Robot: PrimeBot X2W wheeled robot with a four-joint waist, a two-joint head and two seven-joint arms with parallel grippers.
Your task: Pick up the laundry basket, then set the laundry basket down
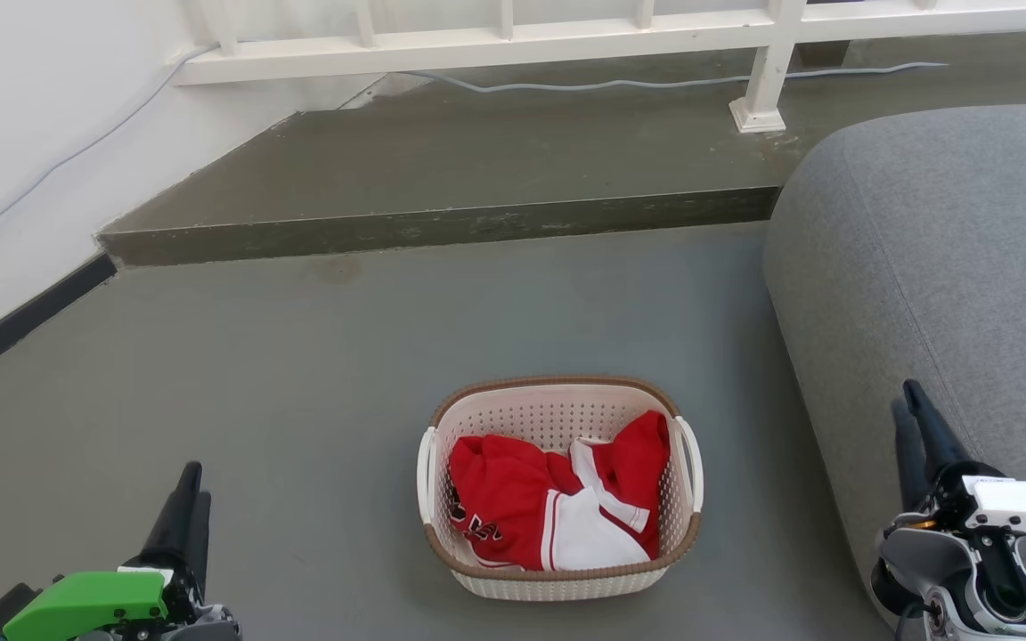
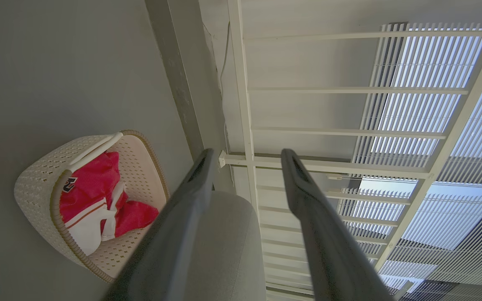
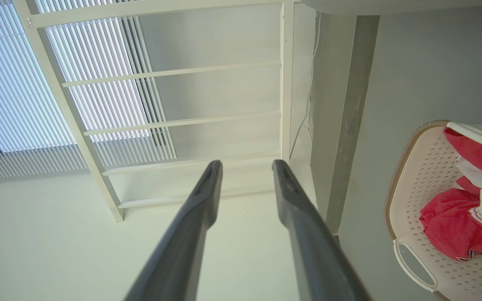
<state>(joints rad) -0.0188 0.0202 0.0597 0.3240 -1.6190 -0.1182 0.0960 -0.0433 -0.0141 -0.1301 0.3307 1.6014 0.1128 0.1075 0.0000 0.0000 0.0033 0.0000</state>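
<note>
On my left, the left gripper (image 1: 191,481) hangs low over the grey floor (image 1: 210,356), fingers pointing up the head view. In its wrist view the two dark fingers (image 2: 303,196) stand spread with a clear gap, nothing between them. Moving to the middle: the laundry basket (image 1: 557,583) sits upright on the floor between my two arms, well apart from both. A red and white garment (image 1: 513,499) is bunched inside it, below the brown rim. Behind it I've got a dark raised step (image 1: 442,169) and a white railing (image 1: 495,37). Over to the right, the right gripper (image 1: 905,401) is up beside the grey sofa (image 1: 949,249); its fingers (image 3: 295,209) are parted too and hold nothing.
</note>
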